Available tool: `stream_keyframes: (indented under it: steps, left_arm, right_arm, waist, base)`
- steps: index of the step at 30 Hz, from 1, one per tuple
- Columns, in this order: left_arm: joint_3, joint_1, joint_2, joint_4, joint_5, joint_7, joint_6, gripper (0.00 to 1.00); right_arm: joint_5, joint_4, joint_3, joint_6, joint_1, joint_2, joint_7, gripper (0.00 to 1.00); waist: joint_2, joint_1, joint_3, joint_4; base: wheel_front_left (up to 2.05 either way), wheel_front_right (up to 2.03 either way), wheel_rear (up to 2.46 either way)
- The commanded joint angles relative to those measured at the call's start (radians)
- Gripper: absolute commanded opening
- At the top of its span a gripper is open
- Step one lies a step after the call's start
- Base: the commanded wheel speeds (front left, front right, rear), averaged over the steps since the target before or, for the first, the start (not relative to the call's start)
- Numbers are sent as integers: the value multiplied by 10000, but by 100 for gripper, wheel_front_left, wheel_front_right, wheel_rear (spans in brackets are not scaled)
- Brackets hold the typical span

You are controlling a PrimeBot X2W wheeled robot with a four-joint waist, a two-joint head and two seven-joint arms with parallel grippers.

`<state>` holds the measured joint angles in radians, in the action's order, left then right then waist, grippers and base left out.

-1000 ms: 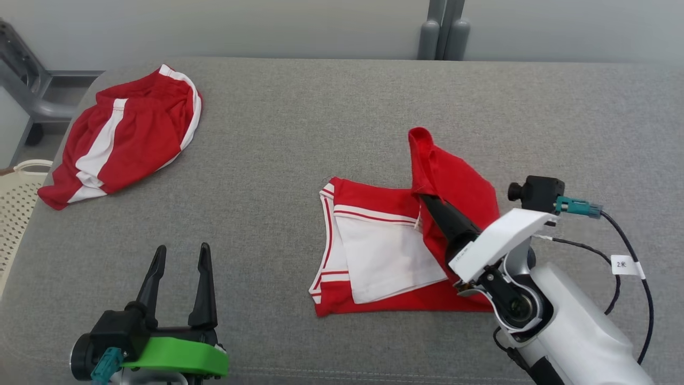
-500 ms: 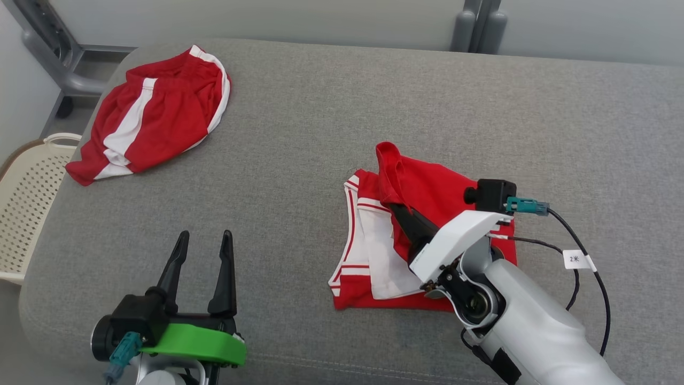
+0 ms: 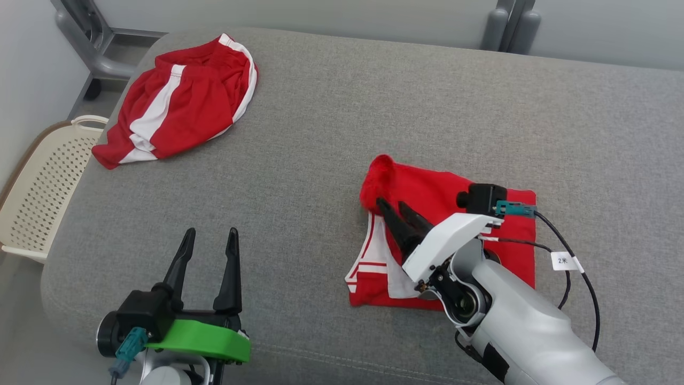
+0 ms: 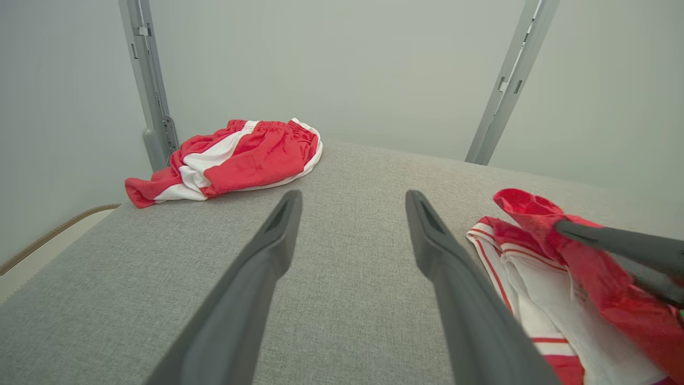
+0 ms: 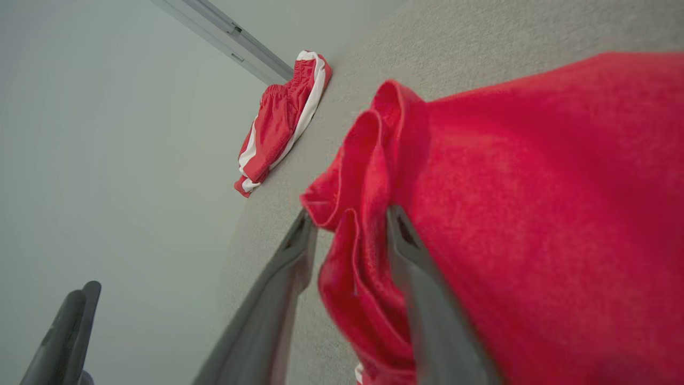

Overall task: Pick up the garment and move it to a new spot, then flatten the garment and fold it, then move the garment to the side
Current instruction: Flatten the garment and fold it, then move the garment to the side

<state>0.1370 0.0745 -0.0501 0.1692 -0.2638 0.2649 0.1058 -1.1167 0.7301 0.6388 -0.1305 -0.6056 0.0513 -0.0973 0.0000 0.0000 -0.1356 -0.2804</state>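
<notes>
On the grey counter (image 3: 320, 133), head view: garment (image 3: 427, 184) lies right of centre, red half folded over the striped half, with a white strip showing at its left. Its long axis runs roughly left-right, and a rumpled edge stands up at the far-left corner. Right gripper (image 3: 391, 204) is parted at that edge. Left gripper (image 3: 211, 235) is spread wide, holding nothing.

Left wrist view: garment lies off to the right, apart from this gripper.

Right wrist view: cloth hangs loose between the parted fingers (image 5: 267, 299).

Judgement: fold nearly laid; smoothing and moving aside remain.

Long dark fingers (image 3: 231, 272), green left-wrist bracket (image 3: 197, 339), white right-wrist cover (image 3: 446, 243), pale grey forearm (image 3: 526, 326), black tagged cable (image 3: 562, 261).
</notes>
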Motion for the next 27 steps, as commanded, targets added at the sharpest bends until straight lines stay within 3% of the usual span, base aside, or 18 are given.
stream_keyframes:
  steps: [1, 8, 14, 22, 27]
  left_arm:
    - [-38, 63, -9, 18, -52, -5, -35, 100]
    - [-164, -23, -9, 6, 45, -5, -24, 100]
    - [-253, -187, -9, -103, 114, -5, -40, 100]
    - [-423, -358, -9, -247, 210, -5, -82, 100]
    - [-575, -449, -11, -321, 290, -5, -115, 100]
  right_arm:
    - [-194, -38, 98, -3, -120, 23, -120, 100]
    - [-696, -1007, 360, -3, 20, 350, -654, 100]
    - [-478, -2170, 168, -3, 360, 1465, -1425, 100]
    - [297, -2378, -481, -3, 811, 2356, -1637, 100]
    - [969, -1719, -914, -3, 1060, 2848, -1481, 100]
  waist:
    - [0, 0, 24, 34]
    - [0, 0, 133, 281]
    - [0, 0, 219, 530]
    - [0, 0, 342, 766]
    - [0, 0, 390, 903]
  base:
    - [0, 0, 0]
    - [0, 0, 0]
    - [0, 0, 0]
    - [0, 0, 0]
    - [0, 0, 0]
